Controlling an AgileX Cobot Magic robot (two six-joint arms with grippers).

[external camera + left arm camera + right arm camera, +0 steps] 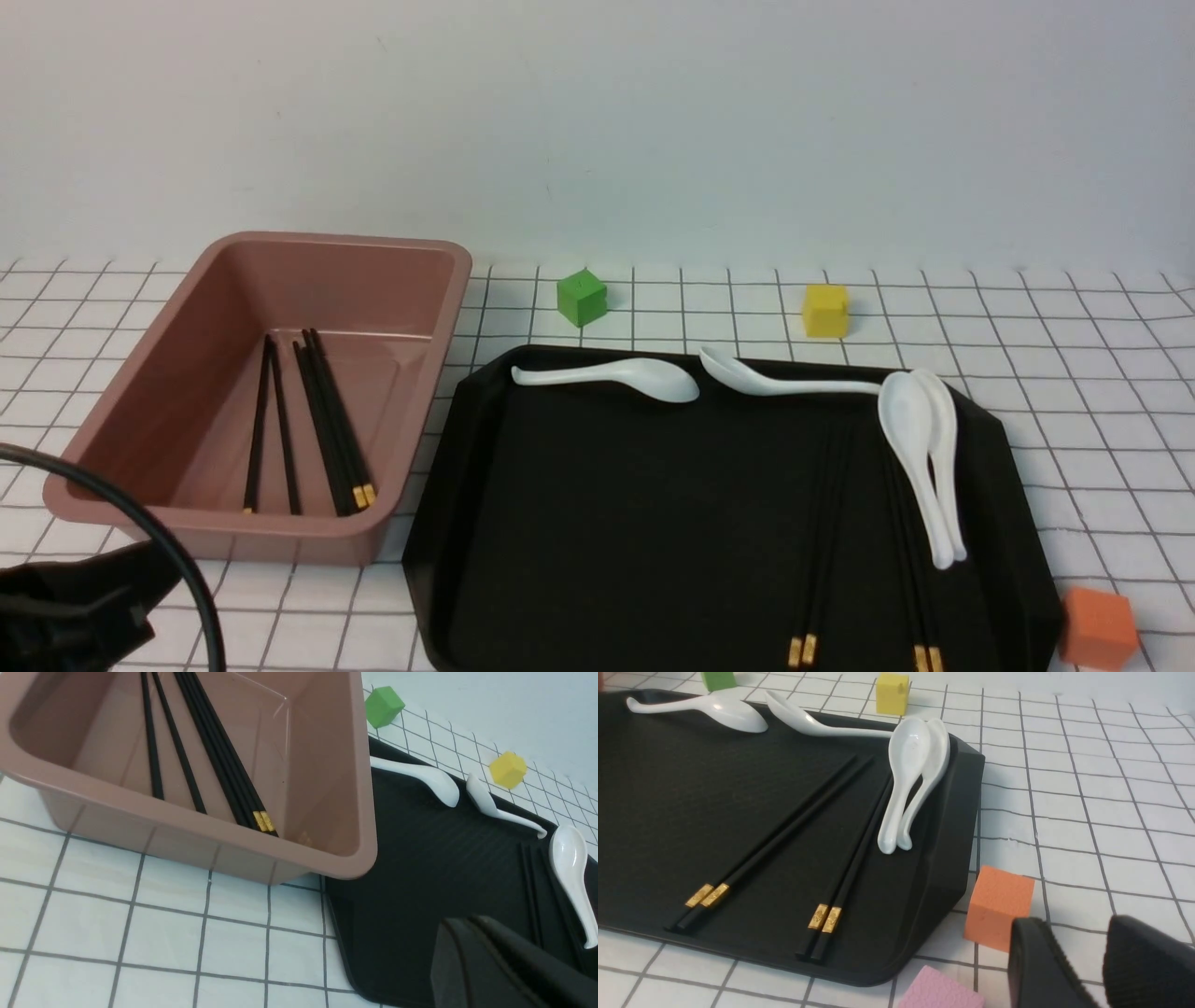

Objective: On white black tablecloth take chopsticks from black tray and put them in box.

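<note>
The white cloth gridded with thin black lines carries a large flat glossy black tray, with a deep pink-brown plastic tub to its left. Two pairs of long black gold-banded chopsticks lie near-to-far on the tray's right side. They are closest to the right gripper, which is slightly parted and empty, off the near right corner. The left gripper looks closed and empty.

We find the box on the left of the table, the tray just beside it on the right. Chopsticks lie in the box. More chopsticks lie on the tray's right half, spoons beside them and along its far edge. Two cubes sit behind the tray.
</note>
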